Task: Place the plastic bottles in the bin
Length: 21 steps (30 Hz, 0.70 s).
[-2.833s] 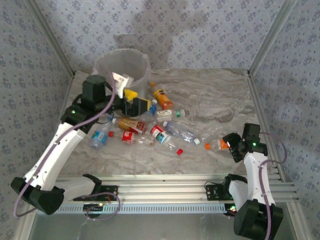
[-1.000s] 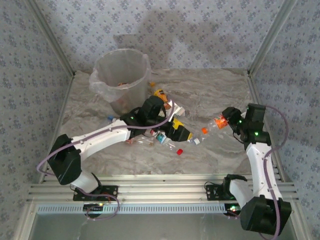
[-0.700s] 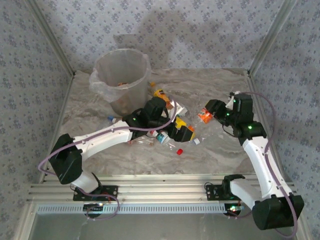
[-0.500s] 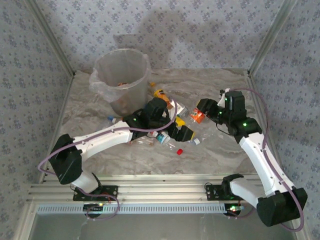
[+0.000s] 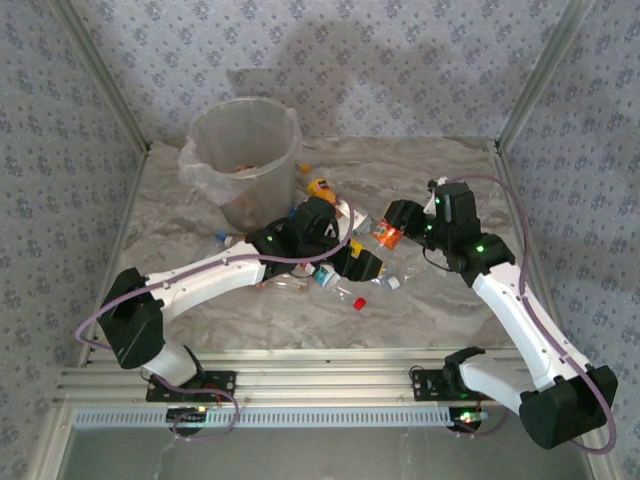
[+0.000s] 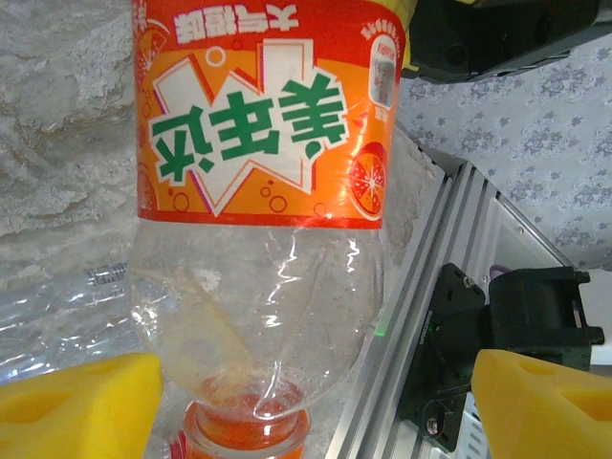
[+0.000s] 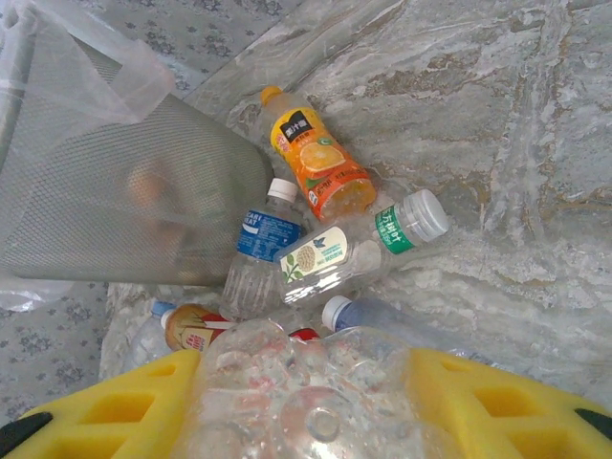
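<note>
- The plastic bottles [image 7: 320, 253] lie heaped mid-table, just at 5 o'clock of the bin [image 5: 250, 190], which stands near the table's 11 o'clock corner.
- The right pincer [image 5: 388, 232] is clamped on an orange-labelled bottle [image 7: 306, 402] at the heap's 2 o'clock edge.
- The left pincer [image 6: 316, 406] stands with its pads apart around the same orange-labelled bottle [image 6: 268, 124].
- The table [image 5: 450, 180] is bare from 12 to 3 o'clock and at 9 o'clock.
</note>
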{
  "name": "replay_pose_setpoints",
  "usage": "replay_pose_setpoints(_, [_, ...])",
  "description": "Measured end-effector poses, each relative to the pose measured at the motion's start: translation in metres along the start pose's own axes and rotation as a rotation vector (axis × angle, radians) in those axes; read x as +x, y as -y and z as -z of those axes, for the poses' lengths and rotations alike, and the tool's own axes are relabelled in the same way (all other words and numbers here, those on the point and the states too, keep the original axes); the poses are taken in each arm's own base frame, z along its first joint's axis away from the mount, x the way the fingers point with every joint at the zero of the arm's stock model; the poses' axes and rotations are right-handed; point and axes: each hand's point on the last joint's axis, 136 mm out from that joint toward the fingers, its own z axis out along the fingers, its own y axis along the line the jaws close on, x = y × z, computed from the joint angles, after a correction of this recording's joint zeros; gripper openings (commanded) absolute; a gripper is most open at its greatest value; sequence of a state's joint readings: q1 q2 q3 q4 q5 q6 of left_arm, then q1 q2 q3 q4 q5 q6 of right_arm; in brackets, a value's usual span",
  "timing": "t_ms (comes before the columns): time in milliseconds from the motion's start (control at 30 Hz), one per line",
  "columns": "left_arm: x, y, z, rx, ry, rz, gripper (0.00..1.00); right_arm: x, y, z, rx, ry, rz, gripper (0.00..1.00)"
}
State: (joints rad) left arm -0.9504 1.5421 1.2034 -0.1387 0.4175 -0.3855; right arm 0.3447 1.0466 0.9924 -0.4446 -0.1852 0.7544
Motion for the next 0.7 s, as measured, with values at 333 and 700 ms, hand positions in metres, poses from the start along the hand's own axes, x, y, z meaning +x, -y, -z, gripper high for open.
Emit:
replay_pose_setpoints(333, [-0.013,0.0,0.005,-0.04,0.025,-0.048,0.84,0.018,0.005,0.002,0.047,-0.065,0.018,0.51])
replay_pose_setpoints(700, [-0.01,-0.001,0.007,-0.051,0.007,-0.058,0.85,0.022,-0.007,0.003,-0.014,-0.096,0.019,0.51])
